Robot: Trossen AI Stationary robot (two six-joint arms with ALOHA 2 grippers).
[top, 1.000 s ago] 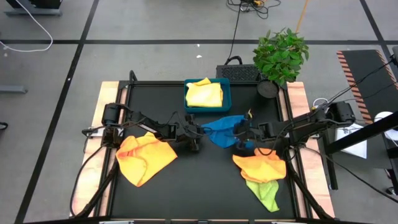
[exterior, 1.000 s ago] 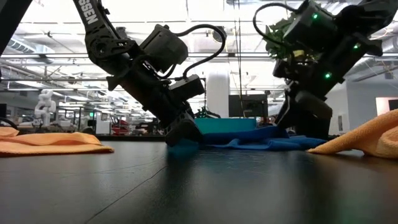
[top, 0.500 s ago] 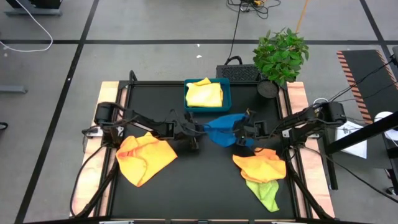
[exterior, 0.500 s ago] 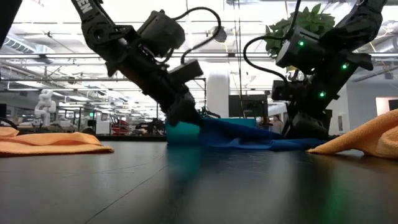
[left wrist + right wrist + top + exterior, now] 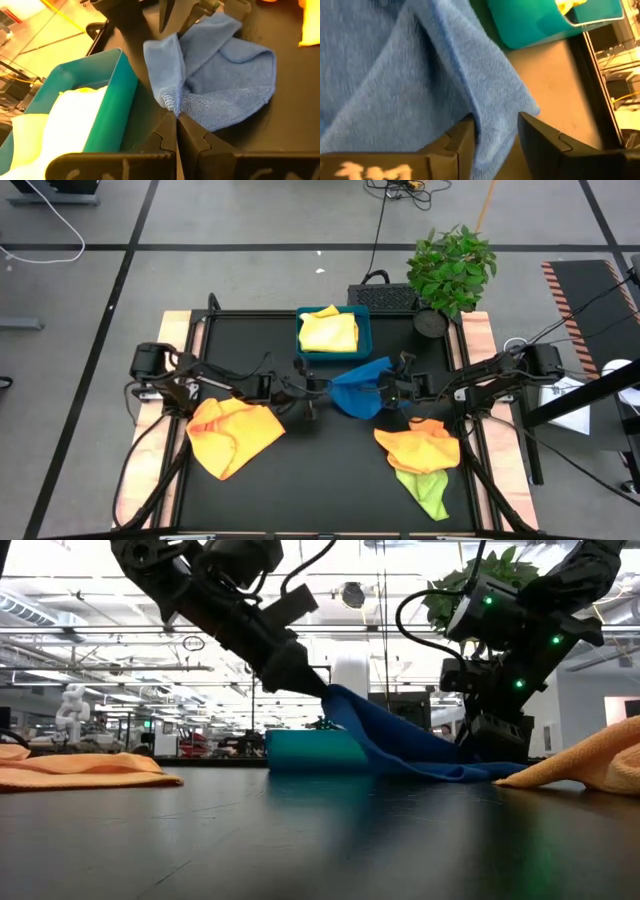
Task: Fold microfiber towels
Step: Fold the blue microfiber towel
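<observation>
Two dark, near-black jointed arms with blocky housings. Black cables looping off the left arm and right arm. White lettering along the left arm's upper link. Small green lights glowing on the right arm's housing. Matte black angular fingers, stepped along their inner edges.

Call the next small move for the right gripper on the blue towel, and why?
Probably close the right gripper on the blue towel. Its fingers straddle the towel's edge, not yet pinched. The left gripper is shut on the opposite corner and holds it off the table, beside the tray. With both ends gripped, the towel could be spread for folding.
</observation>
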